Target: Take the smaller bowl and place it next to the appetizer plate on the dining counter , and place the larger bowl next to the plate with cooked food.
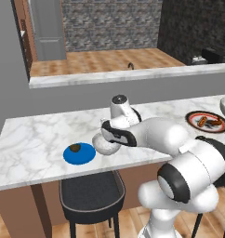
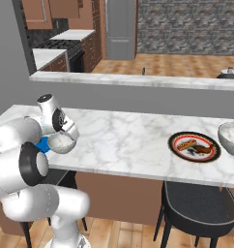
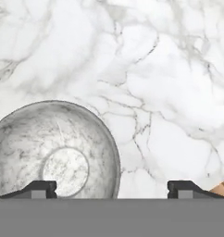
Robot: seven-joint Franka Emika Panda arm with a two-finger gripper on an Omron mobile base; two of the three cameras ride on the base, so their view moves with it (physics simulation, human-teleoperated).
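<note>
Wide-open tool (image 3: 112,190) holding nothing, small marbled bowl (image 3: 53,152) on veined white marble bench (image 1: 35,144) just beside blue plate (image 1: 80,154), dark padded stool (image 1: 92,193) below, wood floor.

My two fingertips (image 3: 42,189) stand wide apart, the smaller bowl's rim between them. The smaller bowl (image 3: 53,150) sits upright on the dining counter (image 3: 169,83), its inside under my one fingertip, the other over bare marble
</note>
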